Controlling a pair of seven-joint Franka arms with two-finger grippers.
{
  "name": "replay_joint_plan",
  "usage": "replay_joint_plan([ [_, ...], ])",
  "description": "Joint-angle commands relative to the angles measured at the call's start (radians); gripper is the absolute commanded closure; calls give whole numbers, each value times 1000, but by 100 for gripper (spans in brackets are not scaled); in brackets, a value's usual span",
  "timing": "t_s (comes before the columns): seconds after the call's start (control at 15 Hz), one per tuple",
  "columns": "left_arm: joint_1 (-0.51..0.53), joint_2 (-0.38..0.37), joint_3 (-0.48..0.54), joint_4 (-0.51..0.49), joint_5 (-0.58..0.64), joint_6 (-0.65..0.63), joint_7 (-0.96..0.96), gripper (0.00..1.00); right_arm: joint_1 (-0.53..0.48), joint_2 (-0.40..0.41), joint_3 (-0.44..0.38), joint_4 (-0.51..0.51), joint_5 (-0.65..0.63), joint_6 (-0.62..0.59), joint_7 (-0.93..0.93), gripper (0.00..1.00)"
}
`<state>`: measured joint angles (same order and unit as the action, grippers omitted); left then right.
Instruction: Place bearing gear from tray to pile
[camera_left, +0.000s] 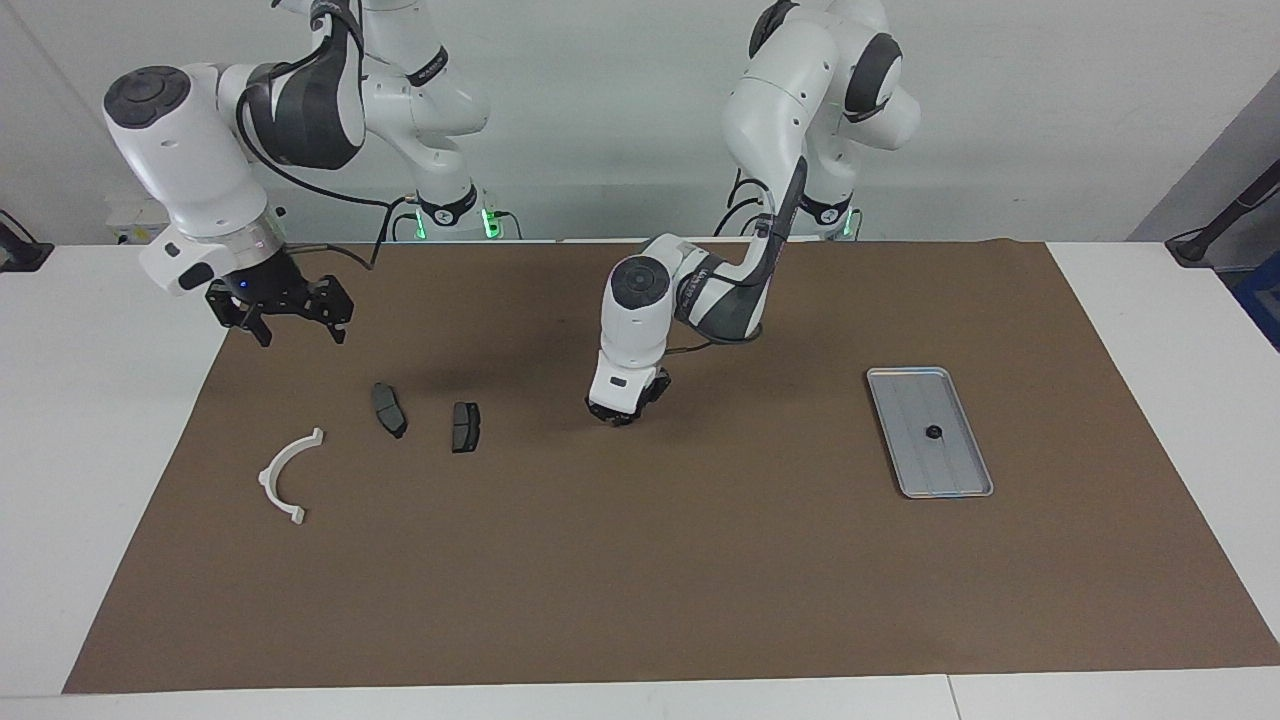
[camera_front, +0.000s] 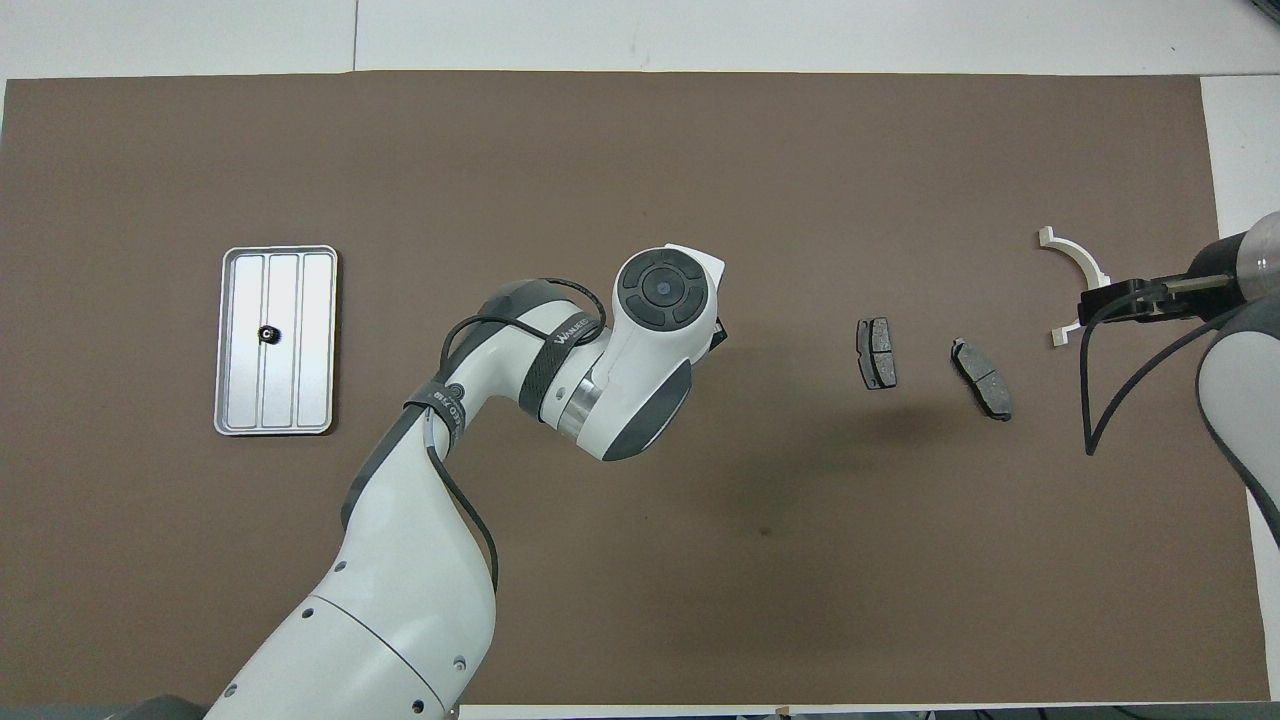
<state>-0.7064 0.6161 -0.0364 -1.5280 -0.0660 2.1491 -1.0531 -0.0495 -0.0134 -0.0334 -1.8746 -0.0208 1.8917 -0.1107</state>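
The silver-grey ribbed tray (camera_left: 952, 468) lies on the brown mat toward the left arm's end of the table, also seen in the overhead view (camera_front: 300, 390). A small black bearing gear (camera_left: 933, 432) sits in the tray's middle (camera_front: 268, 334). The pile is a white semicircular bracket (camera_left: 285, 478) (camera_front: 1077, 262) and two dark grey pads (camera_left: 389, 409) (camera_left: 465, 426) (camera_front: 876, 353) (camera_front: 982, 378) toward the right arm's end. My left gripper (camera_left: 622, 412) hangs low over the mat's middle, between pile and tray, mostly hidden under its hand in the overhead view (camera_front: 716, 335). My right gripper (camera_left: 290, 322) is open, raised, empty, over the mat's edge beside the pile (camera_front: 1120, 298).
The brown mat (camera_left: 640, 600) covers most of the white table (camera_left: 80, 420). The left arm's forearm stretches over the mat from its base toward the middle. Bare mat lies between the pads and the tray.
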Motion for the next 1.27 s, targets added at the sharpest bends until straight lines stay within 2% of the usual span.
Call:
replay_joint_plan([
  [0.0,-18,-7,21,0,-11,-27,-15,22,-1,23,10,-11,12,49,-4,1],
  [0.2,13,-12,26,41,-15,-95,-38,0,0,69,17,-1,12,101,5,1],
  [0.33,42,-50,27,40,-18,-104,-27,0,25,113,24,8,12,144,17,1],
  [0.47,113,-104,24,26,-17,-176,7,0,68,164,26,47,12,153,90,3],
  [0.67,191,-157,26,2,-17,-273,125,0,187,199,24,71,10,181,257,3],
  [0.8,258,-209,26,-50,-18,-281,259,1,270,202,24,61,10,179,363,3],
  [0.94,344,-251,26,-107,-18,-281,410,10,357,202,24,49,9,179,477,3],
  [1.2,488,-272,32,-179,-9,-258,702,19,540,210,24,60,9,181,689,3],
])
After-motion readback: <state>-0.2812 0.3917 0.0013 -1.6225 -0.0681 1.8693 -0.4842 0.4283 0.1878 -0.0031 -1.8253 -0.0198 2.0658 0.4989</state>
